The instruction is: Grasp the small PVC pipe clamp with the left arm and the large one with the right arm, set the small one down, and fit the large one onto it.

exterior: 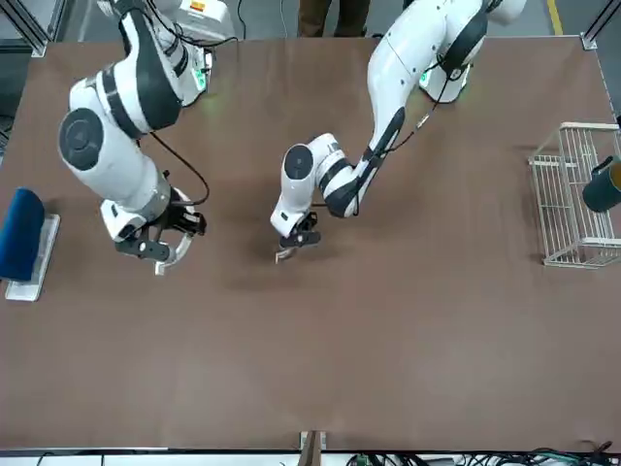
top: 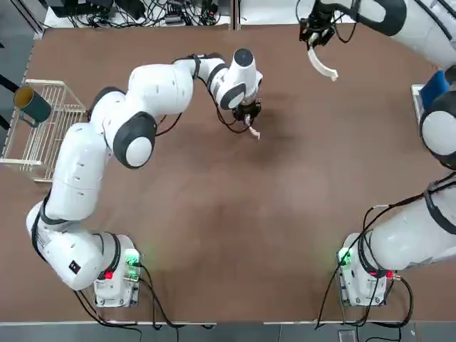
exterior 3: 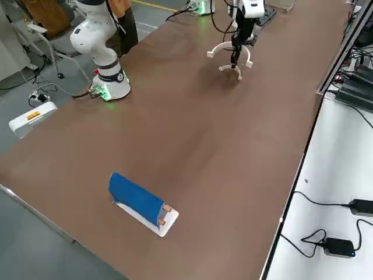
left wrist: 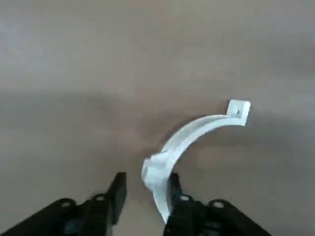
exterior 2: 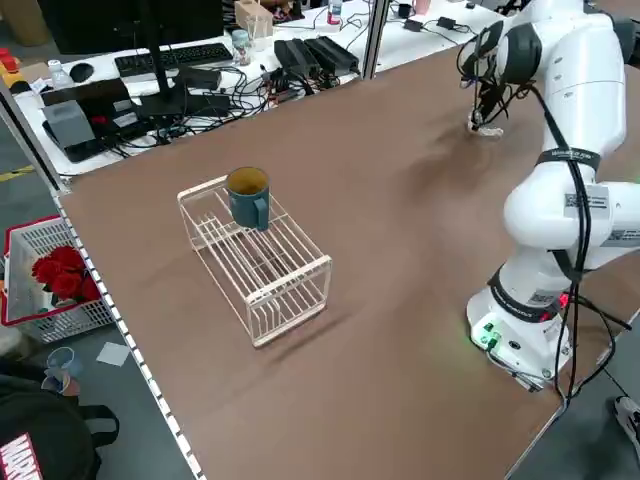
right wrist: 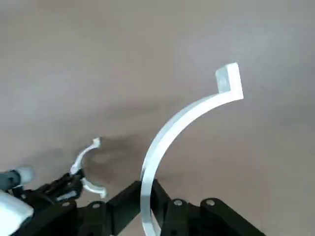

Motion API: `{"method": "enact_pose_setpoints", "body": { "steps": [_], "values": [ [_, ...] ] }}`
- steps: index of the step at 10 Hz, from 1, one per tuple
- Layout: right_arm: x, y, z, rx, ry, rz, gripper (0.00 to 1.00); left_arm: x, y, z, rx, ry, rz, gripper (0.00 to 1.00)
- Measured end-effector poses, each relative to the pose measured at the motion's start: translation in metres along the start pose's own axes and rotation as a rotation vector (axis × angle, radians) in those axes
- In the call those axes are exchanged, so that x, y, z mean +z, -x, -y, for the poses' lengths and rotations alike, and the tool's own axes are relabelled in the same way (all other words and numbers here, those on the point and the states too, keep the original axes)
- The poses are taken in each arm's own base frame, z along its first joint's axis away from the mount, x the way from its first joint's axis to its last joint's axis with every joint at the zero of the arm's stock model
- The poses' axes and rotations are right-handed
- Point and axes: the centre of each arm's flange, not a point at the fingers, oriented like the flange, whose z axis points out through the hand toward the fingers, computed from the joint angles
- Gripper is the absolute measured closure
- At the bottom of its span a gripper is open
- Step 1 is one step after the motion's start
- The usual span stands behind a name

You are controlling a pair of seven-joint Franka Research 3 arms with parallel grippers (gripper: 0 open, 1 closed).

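Observation:
The small PVC pipe clamp [left wrist: 197, 130], a thin white C-clip with a foot tab, stands on the brown table between the fingers of my left gripper [left wrist: 146, 196]. That gripper is open, and the clip leans on one finger only. From overhead the left gripper [top: 249, 114] is low at mid-table with the small clamp [top: 254, 131] just below it. The right gripper [right wrist: 147, 196] is shut on the large one [right wrist: 182, 123], a wider white half-ring. It is held above the table's far right part [top: 324, 65], apart from the small clamp [right wrist: 86, 167].
A wire rack [top: 50, 135] with a teal mug [top: 32, 105] on it stands at the table's left edge. A blue object on a white base [exterior: 21, 233] lies at the right edge. Bare brown tabletop lies between the two grippers.

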Motion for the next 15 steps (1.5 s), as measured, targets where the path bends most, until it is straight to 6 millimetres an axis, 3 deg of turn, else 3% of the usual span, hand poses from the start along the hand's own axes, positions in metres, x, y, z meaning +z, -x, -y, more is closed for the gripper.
{"method": "enact_pose_setpoints", "body": {
  "steps": [2,3,6,9,11,12,15],
  "values": [
    [0.006,0.003,0.019,0.041,-0.011,0.011,0.86,-0.033,-0.048,0.026,-0.070,-0.024,0.000,0.22],
    [0.013,0.008,0.030,0.063,-0.013,0.024,0.86,-0.058,-0.071,0.042,-0.099,-0.033,0.011,0.17],
    [0.053,0.038,0.098,0.089,-0.030,0.052,0.86,-0.132,-0.135,0.107,-0.172,-0.046,0.037,0.14],
    [0.125,0.073,0.185,0.099,-0.006,-0.006,0.86,-0.224,-0.197,0.208,-0.189,-0.054,-0.039,0.06],
    [0.175,0.096,0.234,0.105,-0.005,-0.078,0.86,-0.279,-0.214,0.273,-0.175,-0.102,-0.027,0.01],
    [0.203,0.105,0.248,0.108,-0.008,-0.098,0.86,-0.300,-0.219,0.303,-0.165,-0.108,-0.013,0.01],
    [0.271,0.109,0.249,0.158,0.042,-0.110,0.86,-0.368,-0.225,0.384,-0.116,-0.091,0.018,0.01]
  ]
}}
